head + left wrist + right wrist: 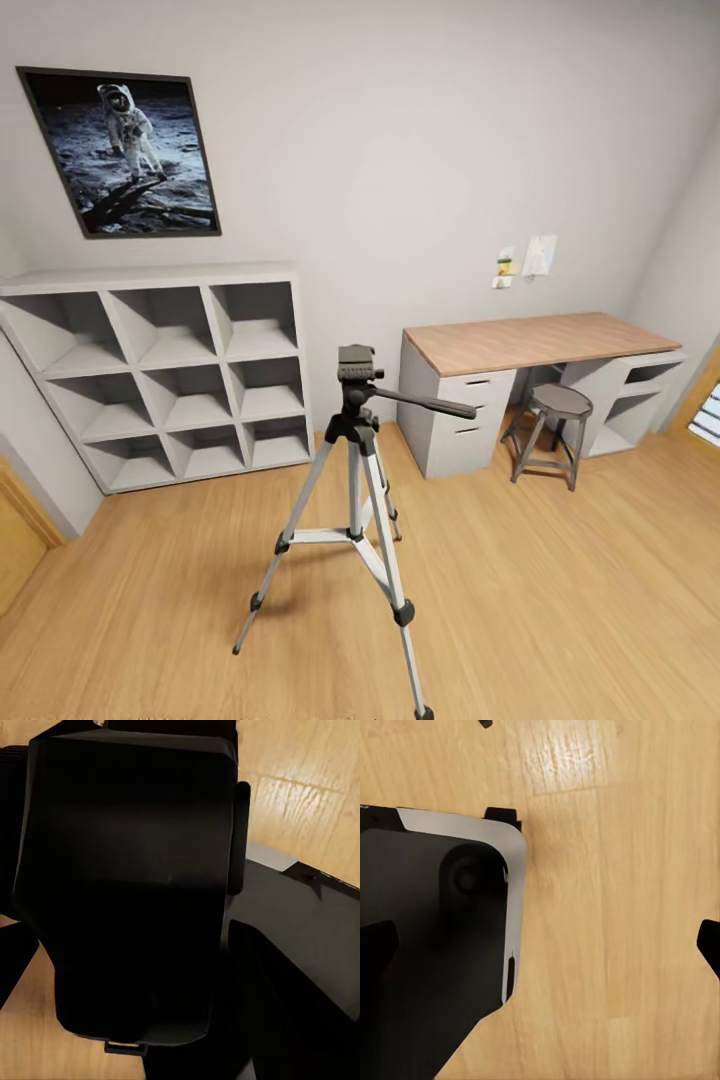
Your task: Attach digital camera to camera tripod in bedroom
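The camera tripod stands on the wood floor in the middle of the head view, silver legs spread. Its black head is bare on top and the pan handle points right. In the left wrist view a black boxy body, the digital camera, sits very close to the lens between the dark fingers of my left gripper, which is shut on it. My right gripper is open over the floor, one black fingertip at each side of the right wrist view.
White cube shelves stand against the back wall on the left under a framed astronaut picture. A wood-topped desk with a round stool is at the right. My own grey and black base shows below the right arm.
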`<state>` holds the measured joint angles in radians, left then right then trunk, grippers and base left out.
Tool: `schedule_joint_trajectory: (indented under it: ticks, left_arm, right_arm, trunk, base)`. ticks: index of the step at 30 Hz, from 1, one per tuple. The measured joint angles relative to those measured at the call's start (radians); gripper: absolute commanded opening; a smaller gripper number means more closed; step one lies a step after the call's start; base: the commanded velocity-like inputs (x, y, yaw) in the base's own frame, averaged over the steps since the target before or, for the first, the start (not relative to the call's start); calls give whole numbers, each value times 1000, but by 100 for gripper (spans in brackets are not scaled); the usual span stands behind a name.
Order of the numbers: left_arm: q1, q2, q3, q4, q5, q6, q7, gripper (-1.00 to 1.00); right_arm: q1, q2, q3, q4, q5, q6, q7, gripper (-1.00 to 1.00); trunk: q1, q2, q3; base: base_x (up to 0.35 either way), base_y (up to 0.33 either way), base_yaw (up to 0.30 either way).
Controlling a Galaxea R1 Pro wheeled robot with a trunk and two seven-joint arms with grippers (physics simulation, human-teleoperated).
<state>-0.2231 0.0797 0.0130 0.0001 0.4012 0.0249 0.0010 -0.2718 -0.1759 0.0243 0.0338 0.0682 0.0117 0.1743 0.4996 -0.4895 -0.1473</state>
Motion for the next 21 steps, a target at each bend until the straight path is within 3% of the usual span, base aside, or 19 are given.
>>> schedule_joint_trajectory:
  ticks: [12, 21]
  left_arm:
    - [0, 0, 0, 0, 0, 0, 0, -100]
    - [0, 0, 0, 0, 0, 0, 0, -100]
  right_arm:
    - [0, -2, 0, 0, -1, -2, 0, 100]
    - [0, -2, 0, 0, -1, -2, 0, 100]
  trunk:
    - [0, 0, -19]
    - [0, 0, -34]
  base:
    - [0, 0, 92]
    - [0, 0, 14]
